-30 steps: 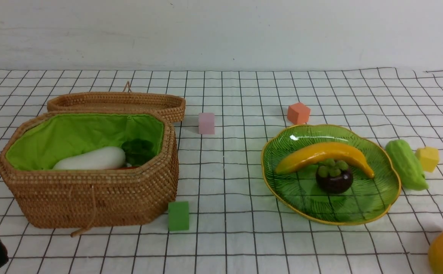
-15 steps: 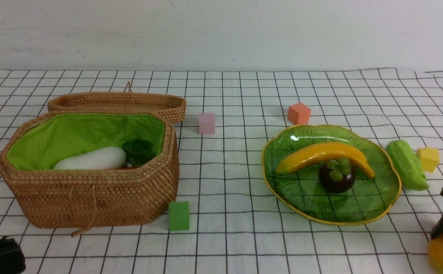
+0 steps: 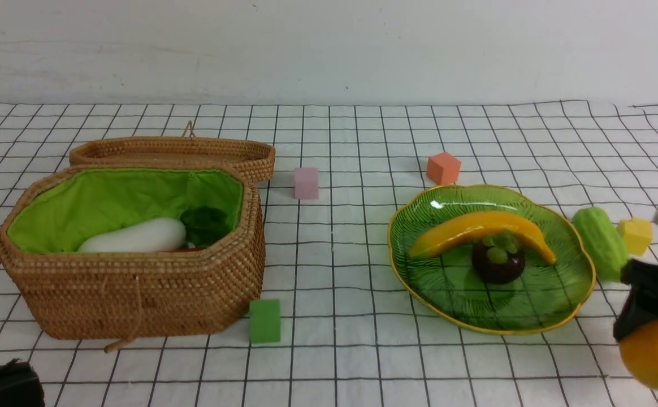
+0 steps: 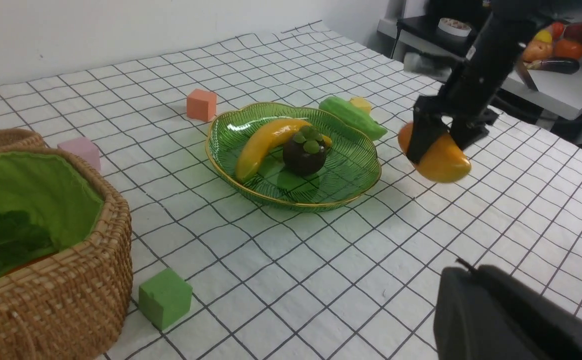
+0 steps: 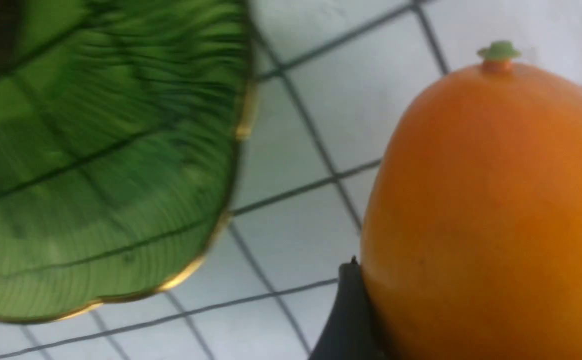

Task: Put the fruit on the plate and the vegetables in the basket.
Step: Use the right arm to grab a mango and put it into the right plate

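Checked desk (image 3: pixel 334 350) no longer bears the mango (image 3: pixel 654 356): right jaws clamp it beside the plate (image 3: pixel 555 294); left jaws closed.

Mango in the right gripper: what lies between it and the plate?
Nothing but bare checked cloth lies between the mango and the plate, as the right wrist view shows.
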Controlling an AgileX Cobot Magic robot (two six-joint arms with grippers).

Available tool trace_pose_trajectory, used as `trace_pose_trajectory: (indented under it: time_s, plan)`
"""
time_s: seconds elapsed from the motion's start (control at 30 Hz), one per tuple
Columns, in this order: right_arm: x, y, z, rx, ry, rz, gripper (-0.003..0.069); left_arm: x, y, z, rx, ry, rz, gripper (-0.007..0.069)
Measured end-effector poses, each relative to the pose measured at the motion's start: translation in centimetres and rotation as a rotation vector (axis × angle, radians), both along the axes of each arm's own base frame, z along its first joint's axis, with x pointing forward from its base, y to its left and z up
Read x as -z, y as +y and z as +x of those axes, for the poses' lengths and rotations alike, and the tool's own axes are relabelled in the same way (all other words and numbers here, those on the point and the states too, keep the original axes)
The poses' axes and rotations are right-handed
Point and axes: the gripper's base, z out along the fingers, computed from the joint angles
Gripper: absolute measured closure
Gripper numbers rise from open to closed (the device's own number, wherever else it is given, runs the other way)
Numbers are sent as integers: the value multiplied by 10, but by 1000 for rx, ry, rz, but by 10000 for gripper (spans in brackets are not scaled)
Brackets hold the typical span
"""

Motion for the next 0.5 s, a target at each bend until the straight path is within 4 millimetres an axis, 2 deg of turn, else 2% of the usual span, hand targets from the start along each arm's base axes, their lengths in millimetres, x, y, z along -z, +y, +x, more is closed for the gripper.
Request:
trace_pose_trajectory:
  time_s: [0.03,0.07,0.1,0.2,0.33,0.37,0.4,0.5]
  plan:
    - [-2,2,1,-4,-15,-3,104,0,0,0,0,0,0,638]
    - [-21,19,10,-48,-120,-16,104,0,0,0,0,-2,-3,638]
    - [-28,27,16,-69,-171,-21,104,0,0,0,0,-3,-4,638]
    - [-37,48,30,-117,-277,-34,104,-1,0,0,1,-4,-6,638]
    - [-27,57,44,-126,-320,-47,104,-1,0,0,1,-4,-6,638]
    - [-15,57,53,-114,-326,-56,104,-1,0,0,1,-4,-5,638]
    - [-15,57,53,-114,-326,-56,104,-1,0,0,1,-4,-5,638]
    - [5,56,62,-103,-316,-69,84,0,0,0,1,-3,-4,637]
